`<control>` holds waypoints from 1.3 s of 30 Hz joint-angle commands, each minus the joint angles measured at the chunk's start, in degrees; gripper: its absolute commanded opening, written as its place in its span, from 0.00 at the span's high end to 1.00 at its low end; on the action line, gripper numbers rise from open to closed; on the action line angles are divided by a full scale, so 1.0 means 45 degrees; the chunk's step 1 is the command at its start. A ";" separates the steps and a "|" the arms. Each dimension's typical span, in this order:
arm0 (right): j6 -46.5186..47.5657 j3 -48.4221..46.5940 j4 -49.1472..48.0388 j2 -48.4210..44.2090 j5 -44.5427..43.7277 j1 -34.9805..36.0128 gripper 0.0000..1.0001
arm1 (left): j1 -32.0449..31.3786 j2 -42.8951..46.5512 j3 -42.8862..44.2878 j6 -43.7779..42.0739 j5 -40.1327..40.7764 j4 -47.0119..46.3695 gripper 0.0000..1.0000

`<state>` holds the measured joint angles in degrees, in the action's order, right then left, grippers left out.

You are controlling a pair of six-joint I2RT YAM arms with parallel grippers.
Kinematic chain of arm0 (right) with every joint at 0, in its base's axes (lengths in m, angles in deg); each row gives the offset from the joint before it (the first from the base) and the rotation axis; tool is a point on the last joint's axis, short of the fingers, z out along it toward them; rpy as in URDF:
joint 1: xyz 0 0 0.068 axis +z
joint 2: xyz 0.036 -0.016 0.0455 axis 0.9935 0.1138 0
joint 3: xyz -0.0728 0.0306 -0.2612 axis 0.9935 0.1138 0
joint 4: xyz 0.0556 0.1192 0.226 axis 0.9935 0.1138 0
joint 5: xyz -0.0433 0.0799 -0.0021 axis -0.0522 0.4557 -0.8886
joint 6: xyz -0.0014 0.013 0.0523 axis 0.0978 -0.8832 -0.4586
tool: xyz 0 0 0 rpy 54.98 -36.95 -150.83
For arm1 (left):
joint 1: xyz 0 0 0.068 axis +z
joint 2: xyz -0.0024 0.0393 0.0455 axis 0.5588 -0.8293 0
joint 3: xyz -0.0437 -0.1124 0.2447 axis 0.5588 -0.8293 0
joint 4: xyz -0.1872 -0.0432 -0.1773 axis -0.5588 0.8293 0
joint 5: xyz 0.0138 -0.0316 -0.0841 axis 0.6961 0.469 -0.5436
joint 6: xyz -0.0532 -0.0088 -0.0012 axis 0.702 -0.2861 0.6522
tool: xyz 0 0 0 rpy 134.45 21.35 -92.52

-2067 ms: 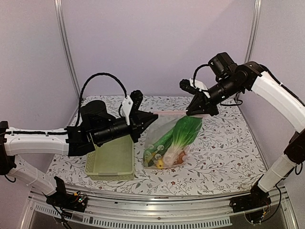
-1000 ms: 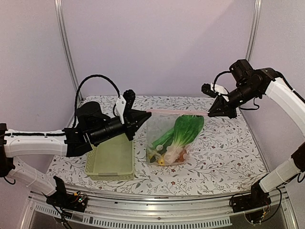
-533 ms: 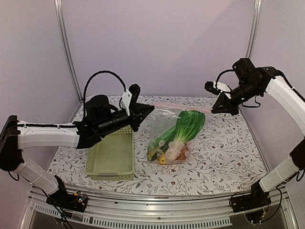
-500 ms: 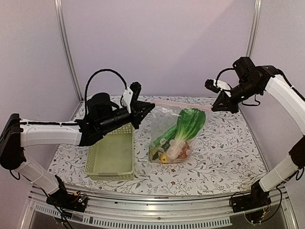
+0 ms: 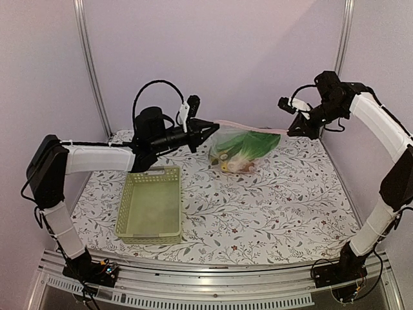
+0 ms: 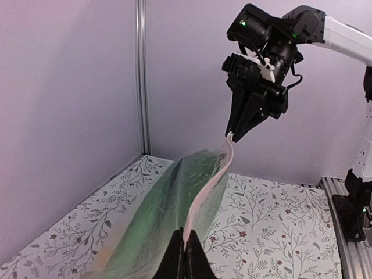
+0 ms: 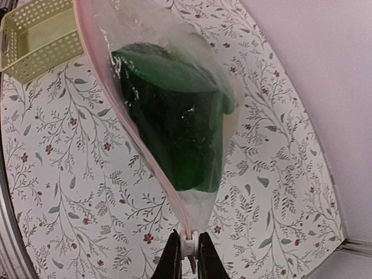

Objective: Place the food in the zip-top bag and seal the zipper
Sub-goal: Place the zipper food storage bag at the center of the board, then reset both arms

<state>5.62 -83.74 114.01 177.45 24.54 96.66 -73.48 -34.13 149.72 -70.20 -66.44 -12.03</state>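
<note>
Upper middle of the overhead view, one bag (image 5: 240, 150) hangs stretched between two grippers; the left gripper (image 5: 215, 124) and right gripper (image 5: 288, 130) each clamp one end of its zipper (image 5: 248, 126). Food (image 5: 233, 161), including one bok choy (image 5: 248, 147), sits inside. One basket (image 5: 150, 210) rests on the counter (image 5: 290, 200), lower left.

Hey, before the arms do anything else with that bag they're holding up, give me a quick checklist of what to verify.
1. Left pincer shut on one end of the zipper: ok.
2. Right pincer shut on the other end: ok.
3. Food inside the zip-top bag: ok, the bok choy and smaller pieces show through.
4. Zipper sealed along its whole length: cannot tell.
5. Basket out of the bag's way: ok, it stands apart on the left arm's side.
</note>
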 commanded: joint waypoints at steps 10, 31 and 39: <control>-0.0696 0.7874 -0.0429 -0.5293 0.1161 0.1580 0.59 | -0.1822 0.5027 -0.5545 -0.0033 0.2561 0.2135 0.53; -1.1188 0.5729 -0.9751 -0.4868 0.0006 -0.2165 0.01 | -0.1519 0.7507 -0.0264 0.1638 1.4858 1.2257 0.00; -1.1967 0.6456 -1.0414 -0.5756 -0.1214 -0.2157 0.01 | -0.1244 0.8486 -0.1114 0.3627 1.5358 1.2194 0.00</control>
<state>-44.78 -56.15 69.84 153.28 22.56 86.82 -79.93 2.22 146.68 -58.59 -0.45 40.87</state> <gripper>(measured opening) 0.989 0.996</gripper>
